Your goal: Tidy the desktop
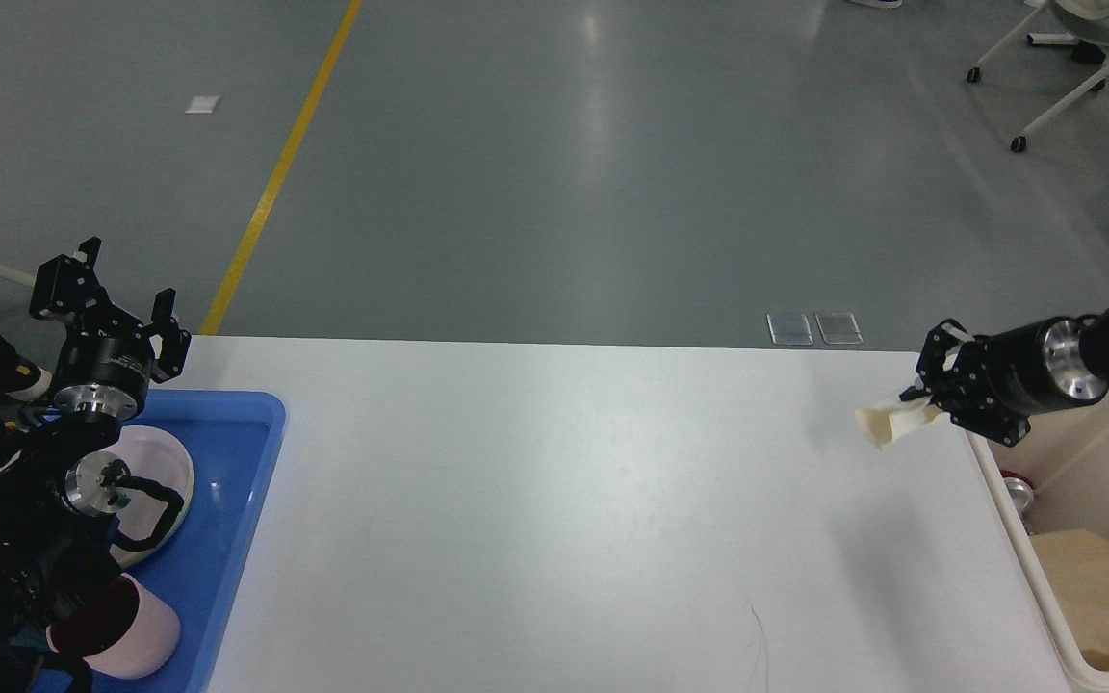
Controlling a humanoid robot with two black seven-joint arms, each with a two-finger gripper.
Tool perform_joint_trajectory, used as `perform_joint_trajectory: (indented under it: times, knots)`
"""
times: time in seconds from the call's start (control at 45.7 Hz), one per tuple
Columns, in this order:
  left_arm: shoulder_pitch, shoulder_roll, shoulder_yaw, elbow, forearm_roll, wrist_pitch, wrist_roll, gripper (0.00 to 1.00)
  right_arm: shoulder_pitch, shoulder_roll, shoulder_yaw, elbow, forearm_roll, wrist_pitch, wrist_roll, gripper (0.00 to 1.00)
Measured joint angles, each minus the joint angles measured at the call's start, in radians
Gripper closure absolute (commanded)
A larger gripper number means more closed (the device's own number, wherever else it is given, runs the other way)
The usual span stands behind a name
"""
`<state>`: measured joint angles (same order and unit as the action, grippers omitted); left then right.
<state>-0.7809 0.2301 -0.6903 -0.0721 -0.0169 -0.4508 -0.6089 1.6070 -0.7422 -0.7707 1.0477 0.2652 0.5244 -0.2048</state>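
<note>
- The desktop (554, 520) fills the lower part of the view, broad and white, and its middle is bare apart from a faint dark scratch near the front edge.
- A blue tray (261, 423) sits on its left end holding a pale plate (169, 462) and a pink cup (131, 640); a cream bin (1026, 539) stands just off its right end. That looks like a sorting arrangement: crockery one side, rubbish the other.
- The right gripper (930, 399) is raised above the desktop's right edge, pinching a crumpled cream paper cup (887, 423). The cup hangs clear of the surface, casting a soft shadow below, and juts out towards the left.
- Its fingers are nearly together, squeezing the cup's end so the wall is squashed; from this angle I can't quite make out how much of the cup sits between them.
- I'd judge the cup is held high to clear the bin's rim before being dropped in.
- The left gripper (107, 298) is parked over the tray's far corner, fingers spread wide, holding nothing.
</note>
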Motion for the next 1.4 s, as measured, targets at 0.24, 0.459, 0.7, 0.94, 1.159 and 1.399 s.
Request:
perform_joint_trajectory:
  times: [0.24, 0.459, 0.7, 0.94, 1.159, 1.399]
  knots:
    - [0.000, 0.000, 0.000, 0.000, 0.000, 0.000, 0.000, 0.04, 0.324, -0.043, 0.003, 0.025, 0.002, 0.245, -0.001, 1.00]
    - [0.000, 0.000, 0.000, 0.000, 0.000, 0.000, 0.000, 0.04, 0.379, -0.046, -0.027, -0.012, -0.026, 0.221, -0.001, 1.00]
    - [0.000, 0.000, 0.000, 0.000, 0.000, 0.000, 0.000, 0.04, 0.202, -0.057, -0.163, -0.113, -0.046, -0.055, -0.001, 1.00]
    - [0.000, 0.000, 0.000, 0.000, 0.000, 0.000, 0.000, 0.04, -0.131, -0.063, -0.134, -0.257, -0.039, -0.284, 0.001, 1.00]
    - [0.000, 0.000, 0.000, 0.000, 0.000, 0.000, 0.000, 0.04, -0.445, 0.008, 0.010, -0.468, -0.034, -0.391, 0.001, 0.22]
    - [0.000, 0.000, 0.000, 0.000, 0.000, 0.000, 0.000, 0.04, -0.691, 0.141, 0.146, -0.798, -0.035, -0.409, 0.004, 0.00]
